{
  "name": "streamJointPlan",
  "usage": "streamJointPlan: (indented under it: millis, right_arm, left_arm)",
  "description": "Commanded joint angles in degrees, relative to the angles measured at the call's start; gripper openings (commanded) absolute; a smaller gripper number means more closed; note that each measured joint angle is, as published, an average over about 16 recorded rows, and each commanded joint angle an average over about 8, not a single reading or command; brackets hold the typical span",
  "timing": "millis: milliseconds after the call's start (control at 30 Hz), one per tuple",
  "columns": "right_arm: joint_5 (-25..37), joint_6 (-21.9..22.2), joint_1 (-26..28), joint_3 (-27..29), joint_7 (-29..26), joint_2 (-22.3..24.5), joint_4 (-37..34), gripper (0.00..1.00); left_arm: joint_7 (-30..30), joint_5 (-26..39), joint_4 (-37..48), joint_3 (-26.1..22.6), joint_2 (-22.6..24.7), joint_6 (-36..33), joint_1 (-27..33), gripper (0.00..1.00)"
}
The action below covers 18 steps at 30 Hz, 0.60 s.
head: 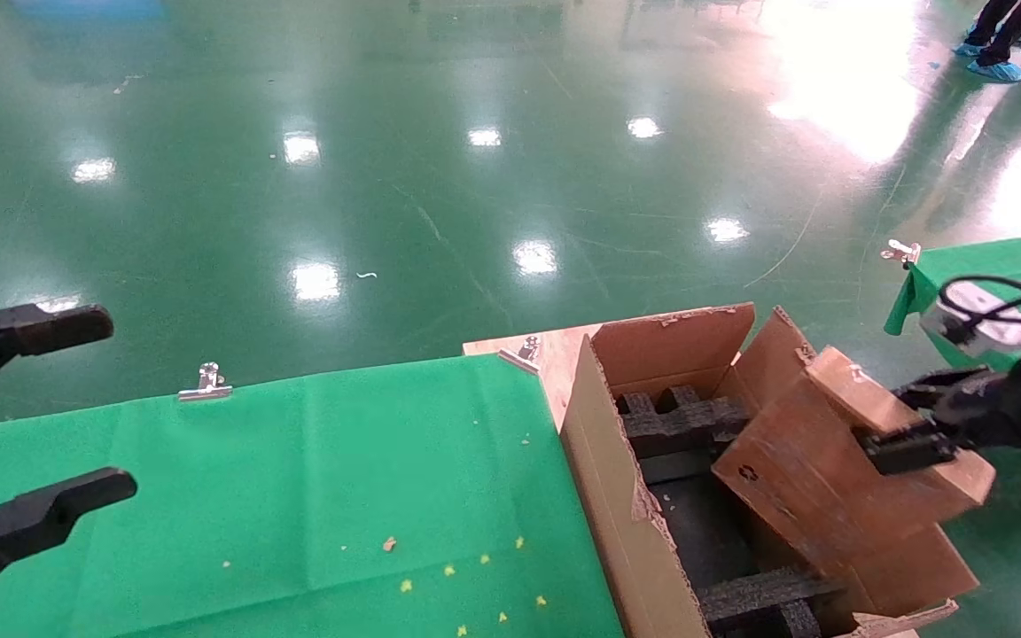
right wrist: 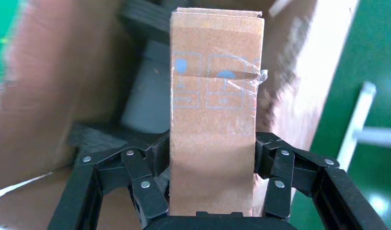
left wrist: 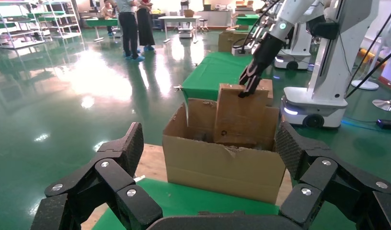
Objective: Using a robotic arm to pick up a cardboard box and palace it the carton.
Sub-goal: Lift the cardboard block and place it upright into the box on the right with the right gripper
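Green cloth on the tabletop (head: 315,478) lies nearest, with the left end effector (head: 27,425) parked over its edge, fingers spread and holding nothing. Just beyond, the right end effector (head: 905,425) is clenched on the cardboard box (head: 816,452), which hangs tilted, its lower corner already dipping into the open carton (head: 604,496); judged mid-placement, next a straighten-and-lower onto the black foam inserts (head: 679,425). Ragged flaps crowd the far side, room is tight there, and green floor (head: 475,177) lies open beyond.
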State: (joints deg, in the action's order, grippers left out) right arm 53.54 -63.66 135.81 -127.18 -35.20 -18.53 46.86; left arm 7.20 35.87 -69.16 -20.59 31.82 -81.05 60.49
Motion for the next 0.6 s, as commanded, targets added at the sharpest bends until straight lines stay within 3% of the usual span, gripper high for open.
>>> streamJointPlan:
  millis: [33, 600]
  right_arm:
    - [0.03, 1.59, -0.88, -0.51, -3.05, -0.7, -0.16, 0.0]
    - [5.42, 13.53, -4.87, -5.34, -26.86, -6.25, 3.22, 0.0]
  left_arm:
    - [0.0, 0.0, 0.0, 0.0, 0.0, 0.0, 0.0, 1.0]
    - [0.0, 0.0, 0.0, 0.0, 0.0, 0.0, 0.0, 1.0]
